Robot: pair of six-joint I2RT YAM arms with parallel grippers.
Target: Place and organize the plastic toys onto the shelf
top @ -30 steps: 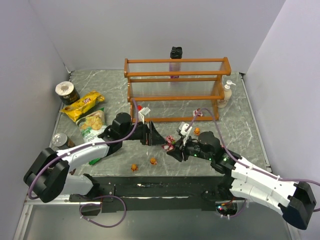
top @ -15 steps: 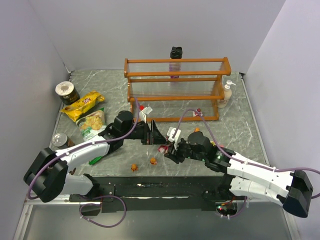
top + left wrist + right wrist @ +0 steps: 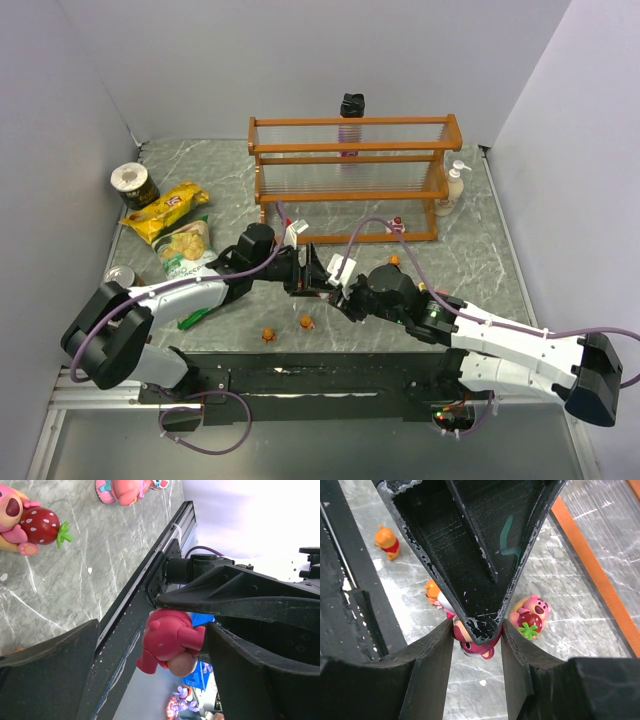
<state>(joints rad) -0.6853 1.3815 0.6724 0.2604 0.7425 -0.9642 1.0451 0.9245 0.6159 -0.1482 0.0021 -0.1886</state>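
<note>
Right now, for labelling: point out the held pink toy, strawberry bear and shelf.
held pink toy (image 3: 167, 640), left wrist view, its body.
strawberry bear (image 3: 535, 605), right wrist view, its head.
shelf (image 3: 400, 120), top view, top rail.

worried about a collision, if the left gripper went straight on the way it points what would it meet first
Likely the pink toy shut in the right gripper: it sits between the fingers of the open left gripper. Depth is unclear.

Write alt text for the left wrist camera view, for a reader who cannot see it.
A pink bear toy, pinched in the right gripper, hangs between the open fingers of the left gripper. Beyond, on the marbled table, lie a pink strawberry bear and another pink toy.
</note>
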